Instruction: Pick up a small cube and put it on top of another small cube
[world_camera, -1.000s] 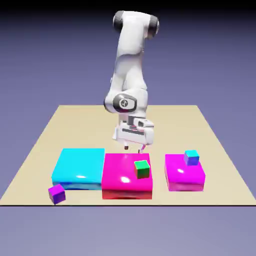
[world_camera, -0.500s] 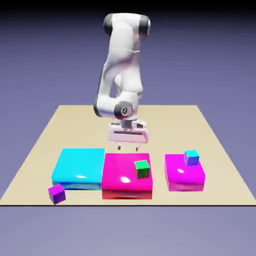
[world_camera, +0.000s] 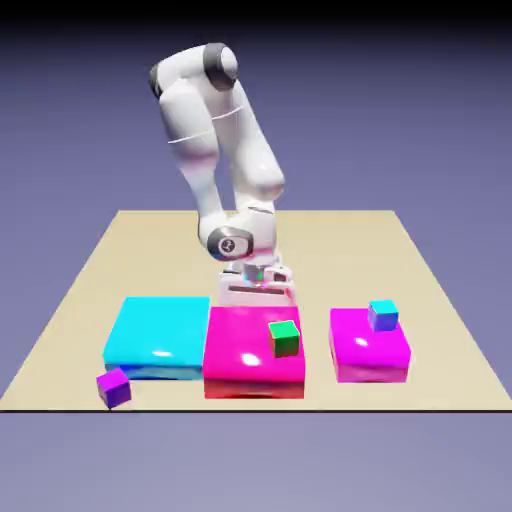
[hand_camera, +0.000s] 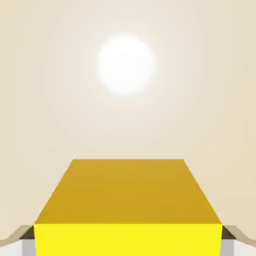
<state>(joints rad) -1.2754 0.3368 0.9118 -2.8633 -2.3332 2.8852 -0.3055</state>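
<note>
Flat tan desk (world_camera: 90, 290) carries the big glossy magenta slab (world_camera: 240, 352) as landmark: a flat cyan block (world_camera: 158, 332) touches it on the exterior view's left, a smaller magenta block (world_camera: 370, 350) sits apart on the exterior view's right with a small blue cube (world_camera: 382, 315) on top, and a small green cube (world_camera: 285, 338) rests on the slab itself. The white arm's hand (world_camera: 256, 293) is low on the desk just behind the slab, fingers drawn in against the tiny yellow cube with orange-tinted sides (hand_camera: 128, 212), which fills the gap between the tips in the hand view. Judgement: confirm the squeeze is square on opposite faces, then lift straight up, clearing the slab before any sideways travel.
</note>
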